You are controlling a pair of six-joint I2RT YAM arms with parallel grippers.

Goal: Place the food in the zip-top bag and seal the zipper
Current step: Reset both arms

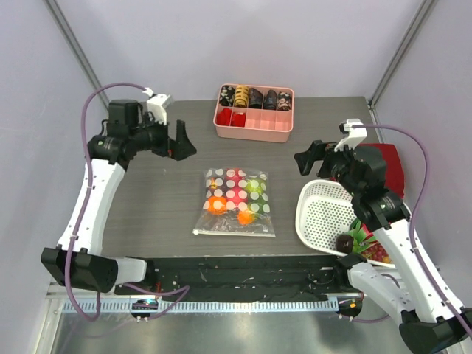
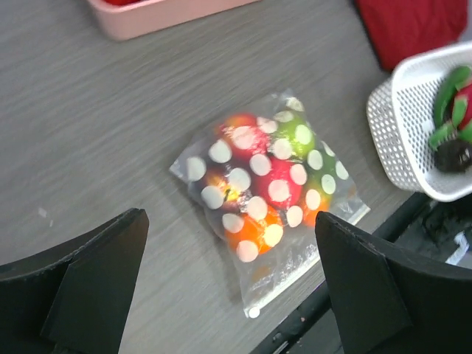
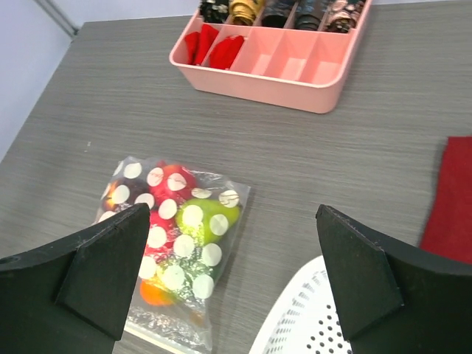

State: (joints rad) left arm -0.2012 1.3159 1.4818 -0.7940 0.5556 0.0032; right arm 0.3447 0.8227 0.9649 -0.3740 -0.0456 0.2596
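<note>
The polka-dot zip-top bag [image 1: 236, 200] lies flat on the dark table, mid-front, with the food inside: a green pear [image 3: 214, 215], red apples [image 2: 276, 184] and orange fruits [image 2: 251, 228]. Its zipper [image 1: 234, 233] runs along the near edge and looks pressed flat. The bag also shows in the left wrist view [image 2: 269, 199] and the right wrist view [image 3: 173, 243]. My left gripper [image 1: 183, 141] is open and empty, raised up-left of the bag. My right gripper [image 1: 306, 160] is open and empty, raised right of the bag.
A pink compartment tray [image 1: 254, 124] with dark, yellow and red rolled-up cloth items stands at the back. A white perforated basket [image 1: 324, 215] with a few items sits at the right front. A red cloth [image 1: 389, 168] lies behind the basket.
</note>
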